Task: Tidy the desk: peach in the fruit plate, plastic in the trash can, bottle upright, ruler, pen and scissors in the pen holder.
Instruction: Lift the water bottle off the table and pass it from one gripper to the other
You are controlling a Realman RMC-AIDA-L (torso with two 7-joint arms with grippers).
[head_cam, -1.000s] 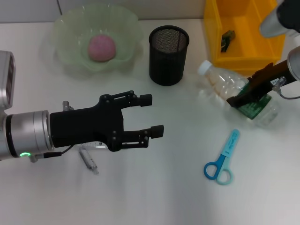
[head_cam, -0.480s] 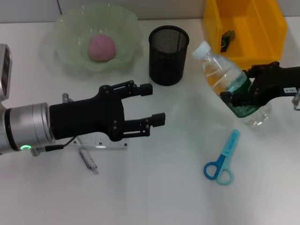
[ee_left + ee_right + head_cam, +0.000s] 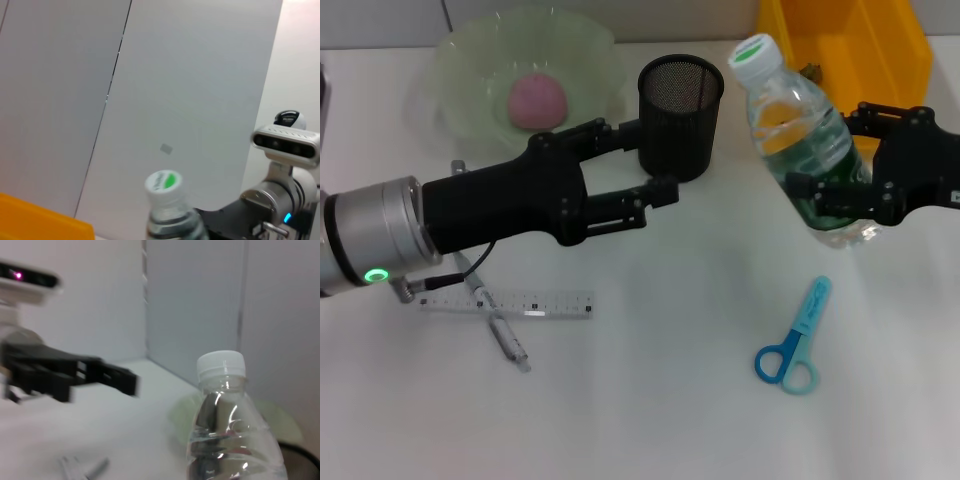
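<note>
Beside the yellow bin (image 3: 840, 60), right gripper (image 3: 840, 165) pinches the water bottle (image 3: 800, 140), nearly upright. Early release could topple it. Left gripper (image 3: 645, 160) spread near pen holder (image 3: 680, 115).

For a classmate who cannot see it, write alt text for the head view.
The right gripper holds a water bottle nearly upright above the white desk, beside a yellow bin. The open left gripper reaches toward the black mesh pen holder.

Peach (image 3: 537, 101) sits in the fruit plate (image 3: 460, 75), pen holder (image 3: 679, 115) to its right, bin (image 3: 840, 55) farther right. Ruler (image 3: 510, 303) crosses pen (image 3: 495, 325) front left; scissors (image 3: 795, 340) front right.
</note>
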